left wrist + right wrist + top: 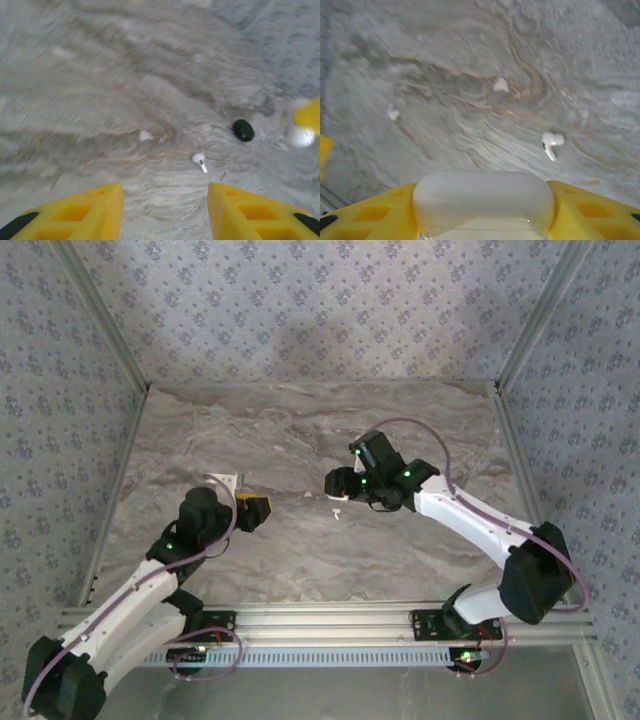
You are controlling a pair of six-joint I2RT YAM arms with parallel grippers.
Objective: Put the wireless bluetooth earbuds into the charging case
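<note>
Soft even light, motion-blurred wrist views.

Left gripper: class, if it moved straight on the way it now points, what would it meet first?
Probably the earbud, lying just right of the midline between the left gripper's open fingers. The black disc sits farther off, to the right. Depth is unclear: it might touch the table first.

From overhead the earbud [337, 510] is just a white speck, too small to tell stem from head. The right wrist view's bottom edge cuts off the charging case [483, 197] low down. In the left wrist view a pale fleck [145, 135] is too blurred to name.
</note>
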